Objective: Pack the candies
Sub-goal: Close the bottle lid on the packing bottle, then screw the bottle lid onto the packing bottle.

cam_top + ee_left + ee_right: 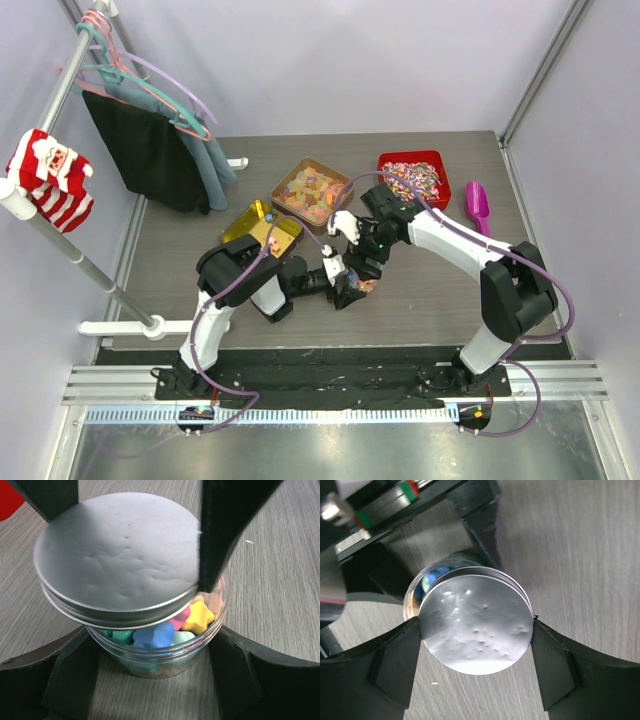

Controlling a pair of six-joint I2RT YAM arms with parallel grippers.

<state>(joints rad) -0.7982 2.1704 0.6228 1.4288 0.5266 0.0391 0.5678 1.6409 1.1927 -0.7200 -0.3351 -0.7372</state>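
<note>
Wood-grain table (280,605) bears the jar (160,664) clamped by the left gripper (154,645), while the right gripper (476,630), clamped on the lid (120,555), holds it askew, off-centre over the jar's candies (197,617).

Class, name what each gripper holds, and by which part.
The right gripper clamps the lid by its rim; the left gripper grips the jar by its sides.

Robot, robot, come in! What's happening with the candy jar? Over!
Left fingers gripping the jar. Right fingers pinching the lid, tilted over the rim, not seated. Candies inside. Nothing in the way. Over.
</note>
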